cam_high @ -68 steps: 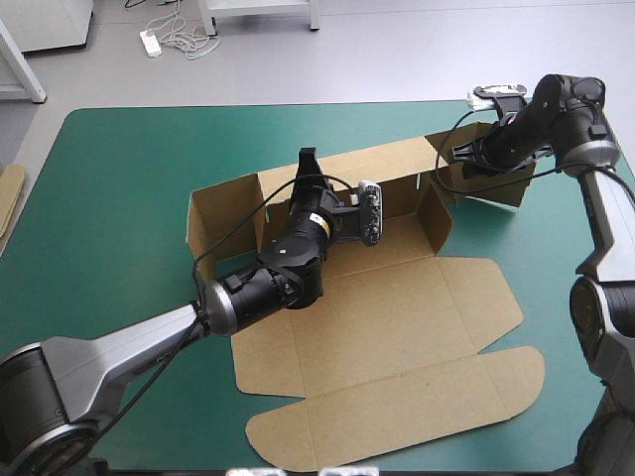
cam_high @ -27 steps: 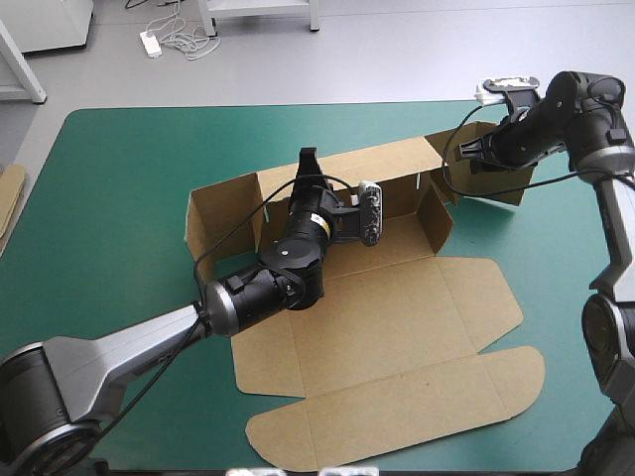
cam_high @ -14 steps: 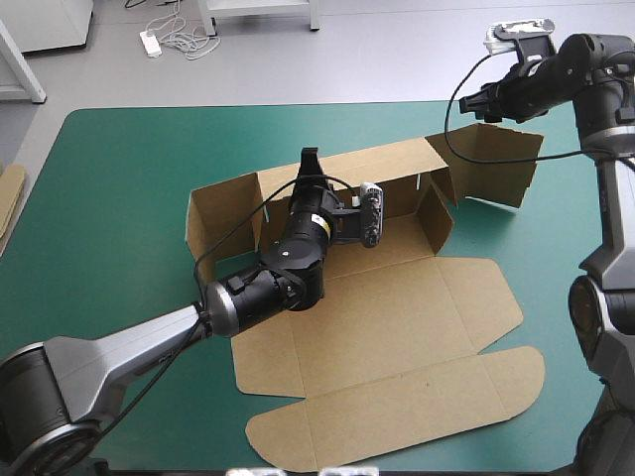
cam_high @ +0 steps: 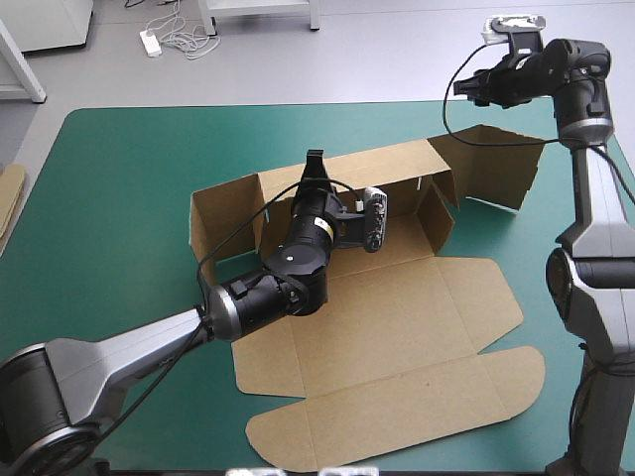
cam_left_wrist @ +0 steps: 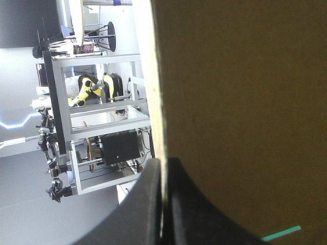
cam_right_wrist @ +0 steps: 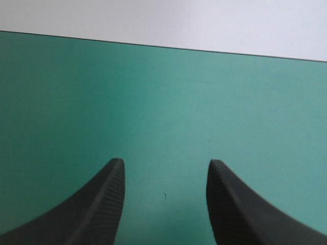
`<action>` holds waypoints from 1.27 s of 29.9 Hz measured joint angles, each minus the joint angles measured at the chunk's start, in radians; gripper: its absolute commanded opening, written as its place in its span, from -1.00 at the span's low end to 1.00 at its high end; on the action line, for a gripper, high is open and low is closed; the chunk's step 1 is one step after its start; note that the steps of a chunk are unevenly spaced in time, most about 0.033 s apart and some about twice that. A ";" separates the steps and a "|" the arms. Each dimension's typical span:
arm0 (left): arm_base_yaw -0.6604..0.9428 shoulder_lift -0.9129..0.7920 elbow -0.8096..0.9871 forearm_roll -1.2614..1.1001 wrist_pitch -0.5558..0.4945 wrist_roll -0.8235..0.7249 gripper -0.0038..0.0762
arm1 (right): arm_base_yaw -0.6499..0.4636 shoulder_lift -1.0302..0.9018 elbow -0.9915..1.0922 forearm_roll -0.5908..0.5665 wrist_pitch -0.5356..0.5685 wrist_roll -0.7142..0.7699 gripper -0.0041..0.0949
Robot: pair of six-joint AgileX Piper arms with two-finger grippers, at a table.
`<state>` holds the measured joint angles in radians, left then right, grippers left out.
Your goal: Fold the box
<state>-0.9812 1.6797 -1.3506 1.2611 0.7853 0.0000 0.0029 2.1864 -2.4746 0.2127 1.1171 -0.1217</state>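
Brown box (cam_high: 397,327) at centre of the high view, on the teal-green cover (cam_high: 119,198). Partly folded: back wall (cam_high: 387,164) raised across upper centre, left flap (cam_high: 213,213) up at centre left, right flap (cam_high: 496,164) standing at upper right, lid panel (cam_high: 397,397) flat toward lower right.

At the back wall's top edge, upper centre, left gripper (cam_high: 315,161). In the left wrist view, pinched all but closed on that board edge, sheet between the black fingers (cam_left_wrist: 148,204).

At far upper right, right gripper (cam_high: 466,87), raised, above and apart from the right flap. In the right wrist view, about half open, nothing between the fingers, only bare cover ahead.

Handling, as a judgement:
- Light, stiff sheet.
- Likely to bend cleanly only along its scored creases and to spring back when released, so raised walls probably need holding until tucked.
- Smooth faces, likely to slip under a flat push.
- Light enough for the whole box to slide on the cover.
- Not fragile, but easy to crease off-score or crush at corners.

Best hold: a pinch across a free edge, mid-panel, away from corners and slots. For the right side, probably the top edge of the right flap, to swing inward.

More board (cam_high: 10,193) at the frame's far left edge.
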 measured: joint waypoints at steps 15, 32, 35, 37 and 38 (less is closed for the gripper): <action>0.000 0.000 0.000 -0.001 0.002 -0.012 -0.93 | 0.000 0.071 0.000 0.004 0.084 -0.008 0.04; 0.000 0.000 0.000 0.002 0.001 -0.014 -0.93 | 0.000 0.006 0.143 0.017 0.128 -0.031 0.04; 0.000 0.000 0.000 0.002 0.001 -0.014 -0.93 | 0.000 -0.020 0.152 0.042 0.128 -0.031 0.04; 0.000 0.000 0.000 0.002 0.000 -0.016 -0.93 | 0.000 -0.048 0.163 0.061 0.128 -0.031 0.04; 0.000 0.000 0.000 0.003 -0.001 -0.016 -0.93 | 0.000 -0.059 0.171 0.065 0.128 -0.032 0.04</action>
<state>-0.9812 1.6797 -1.3506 1.2644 0.7841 -0.0156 0.0029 2.1271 -2.3032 0.2781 1.2454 -0.1533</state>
